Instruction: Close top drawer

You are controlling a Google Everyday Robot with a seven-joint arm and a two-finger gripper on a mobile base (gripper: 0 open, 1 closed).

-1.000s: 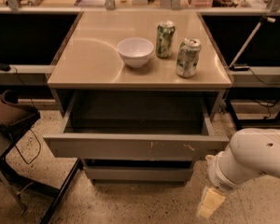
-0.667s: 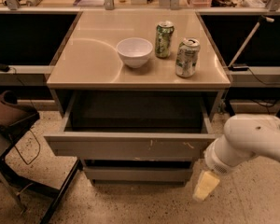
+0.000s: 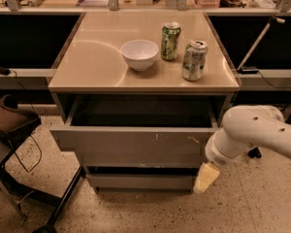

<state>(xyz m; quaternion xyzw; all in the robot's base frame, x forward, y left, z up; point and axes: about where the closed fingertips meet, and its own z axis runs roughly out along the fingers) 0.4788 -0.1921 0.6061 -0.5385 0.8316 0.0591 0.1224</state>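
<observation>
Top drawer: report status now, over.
End effector low, by the right front corner, below the top drawer front. Top drawer pulled out, not closed. Bowl on the tabletop, out of its path.

The arm (image 3: 250,130) bends downward, gripper (image 3: 206,177) hanging low, right.

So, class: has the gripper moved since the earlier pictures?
Yes. The gripper has shifted left and up in the view, nearer the right end of the front of the open top drawer.
</observation>
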